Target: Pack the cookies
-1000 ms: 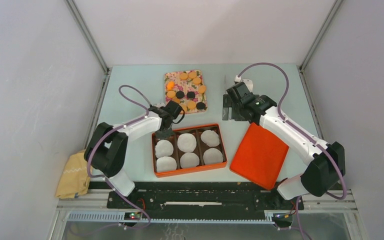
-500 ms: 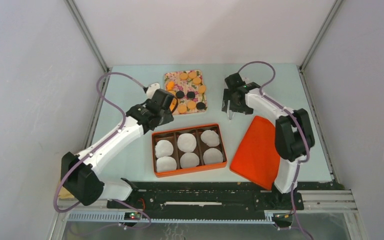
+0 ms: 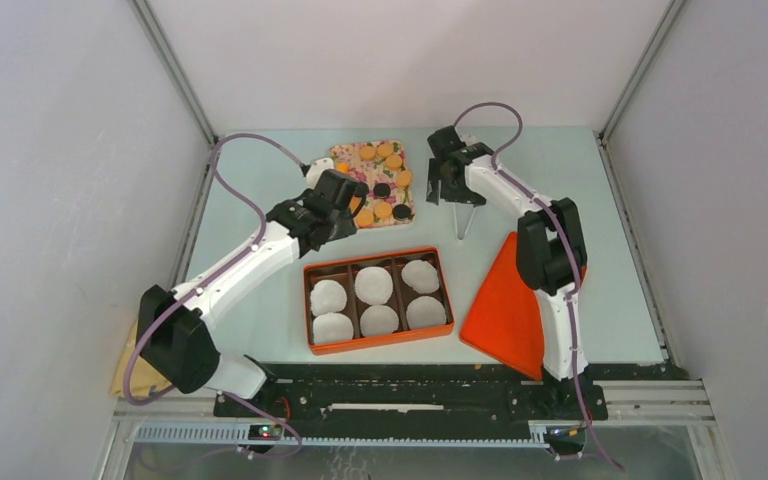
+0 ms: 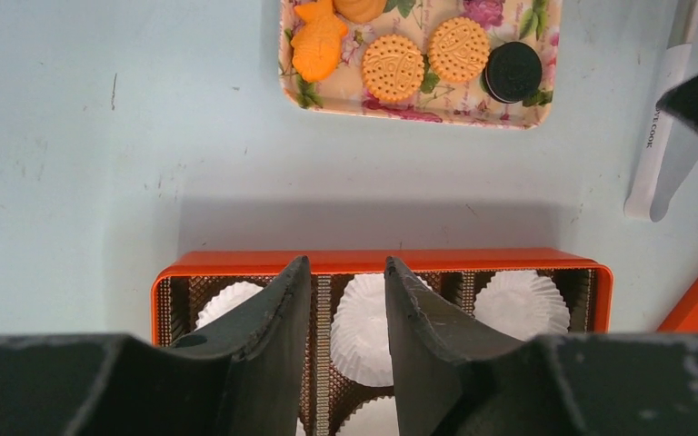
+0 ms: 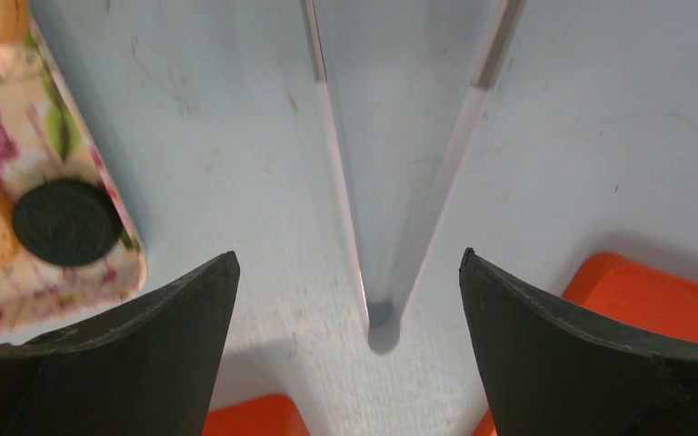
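The cookies (image 3: 378, 183) lie on a floral tray (image 3: 339, 152) at the back: orange-tan discs and a few black ones. The left wrist view shows tan cookies (image 4: 393, 66) and a black one (image 4: 513, 72) on it. My left gripper (image 3: 344, 212) hovers at the tray's near left edge, above the back of the orange box (image 3: 379, 343). Its jaws (image 4: 347, 272) stand slightly apart and hold nothing. My right gripper (image 3: 446, 186) is wide open (image 5: 349, 259) over clear tongs (image 5: 400, 163) lying on the table, right of the tray. It touches nothing.
The orange box (image 4: 377, 262) holds several white fluted paper cups (image 3: 373, 285), all without cookies. An orange lid (image 3: 508, 308) lies right of the box. The tongs (image 3: 464, 222) lie between tray and lid. A tan cloth (image 3: 132, 368) sits at the front left edge.
My left gripper rose from the box's back left corner and moved to the tray's near edge. My right gripper swung back and left, from beside the lid to above the tongs.
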Robot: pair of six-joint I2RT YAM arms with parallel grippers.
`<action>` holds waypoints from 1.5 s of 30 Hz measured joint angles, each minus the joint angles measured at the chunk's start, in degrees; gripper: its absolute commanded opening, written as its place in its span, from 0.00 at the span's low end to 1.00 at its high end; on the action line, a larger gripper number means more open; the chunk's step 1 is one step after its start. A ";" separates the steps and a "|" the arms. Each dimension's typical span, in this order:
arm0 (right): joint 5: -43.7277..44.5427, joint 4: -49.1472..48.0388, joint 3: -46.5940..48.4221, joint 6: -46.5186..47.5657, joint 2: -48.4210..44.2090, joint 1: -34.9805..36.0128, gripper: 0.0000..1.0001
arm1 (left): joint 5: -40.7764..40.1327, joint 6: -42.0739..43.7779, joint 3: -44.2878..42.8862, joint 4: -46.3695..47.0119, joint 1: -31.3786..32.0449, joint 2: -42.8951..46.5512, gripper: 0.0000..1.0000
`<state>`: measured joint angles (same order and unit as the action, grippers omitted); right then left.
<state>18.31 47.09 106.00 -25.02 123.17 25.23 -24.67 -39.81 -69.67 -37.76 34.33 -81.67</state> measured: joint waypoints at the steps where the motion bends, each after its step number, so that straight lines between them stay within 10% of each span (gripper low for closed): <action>1: 0.79 0.50 2.03 -0.02 1.38 -0.04 1.00 | 0.00 0.13 0.00 0.02 0.00 -0.07 0.41; 25: -3.50 3.93 9.18 -1.33 12.09 -5.77 0.99 | 1.36 1.27 0.00 0.59 -0.33 -3.21 0.40; 35: -4.11 4.90 16.39 -1.70 16.72 -5.95 0.53 | 2.16 1.29 0.00 0.83 -0.37 -4.70 0.40; 45: -2.99 2.82 9.62 -0.44 12.44 -5.51 0.46 | 3.04 1.29 0.00 0.83 -0.39 -4.74 0.40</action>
<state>15.31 49.91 115.61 -25.45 135.61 19.73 -21.63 -38.52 -69.67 -36.93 33.93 -86.41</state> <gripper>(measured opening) 0.486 0.401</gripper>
